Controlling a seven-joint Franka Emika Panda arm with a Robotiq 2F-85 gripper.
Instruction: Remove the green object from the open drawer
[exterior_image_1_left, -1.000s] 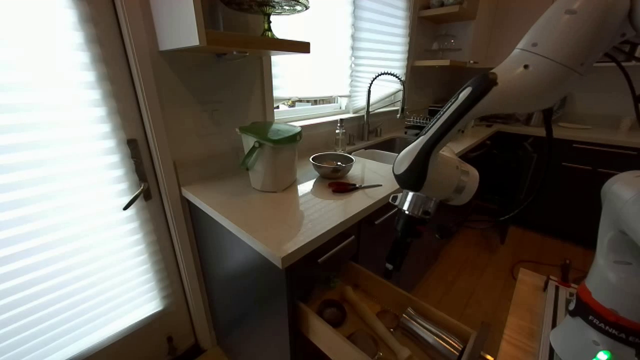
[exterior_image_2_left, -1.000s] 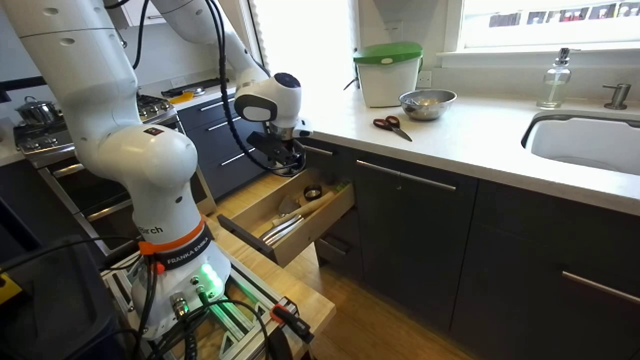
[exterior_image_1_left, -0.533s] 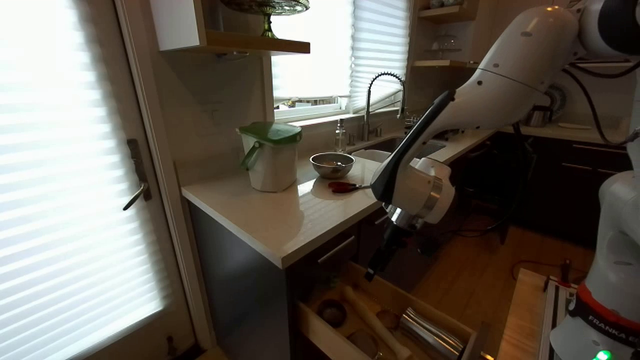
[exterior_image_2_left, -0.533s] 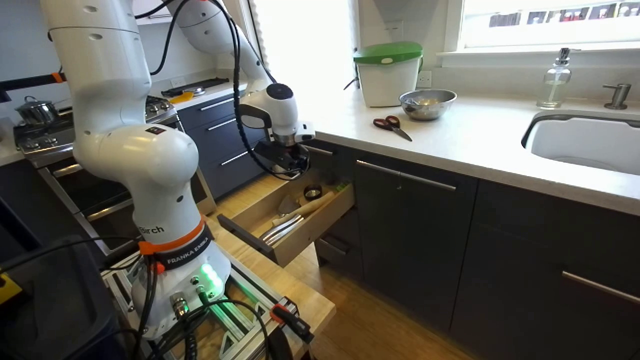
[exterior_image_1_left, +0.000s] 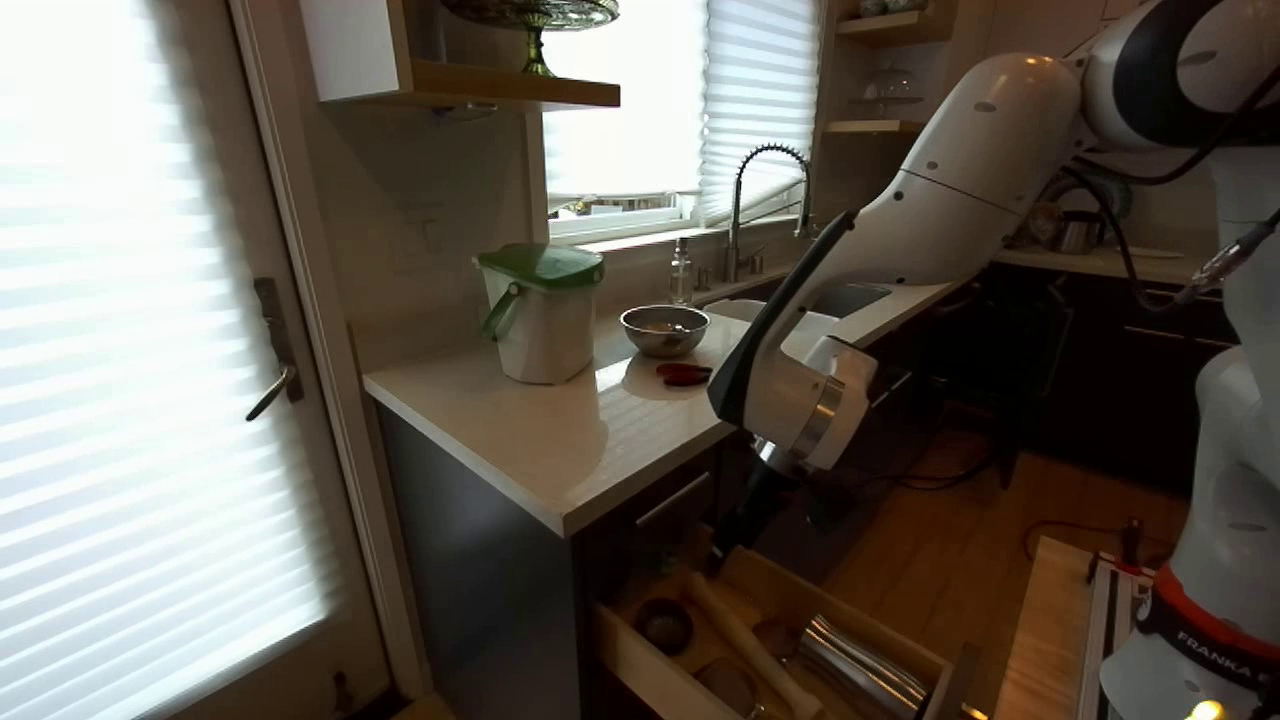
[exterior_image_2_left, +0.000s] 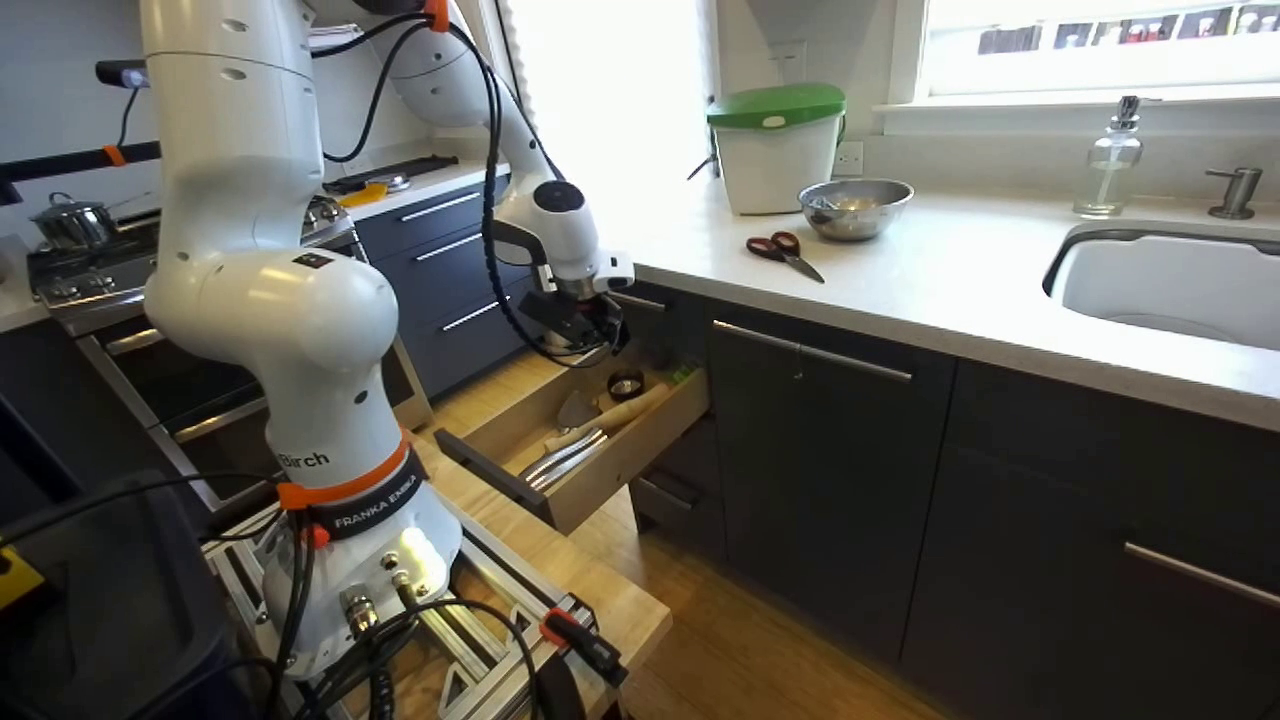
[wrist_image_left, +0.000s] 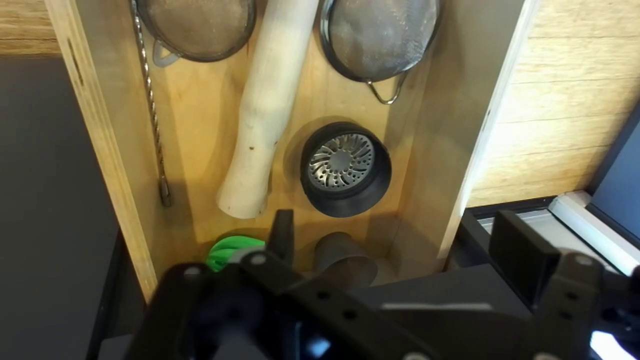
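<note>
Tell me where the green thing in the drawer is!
In the wrist view, the green object is lower left in the drawer, just below the wooden rod, partly hidden by the gripper.

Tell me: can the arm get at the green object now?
Probably yes, after a shift: the hand is open and the green object partly shows from above, but the drawer's side wall and cabinet front are close.
</note>
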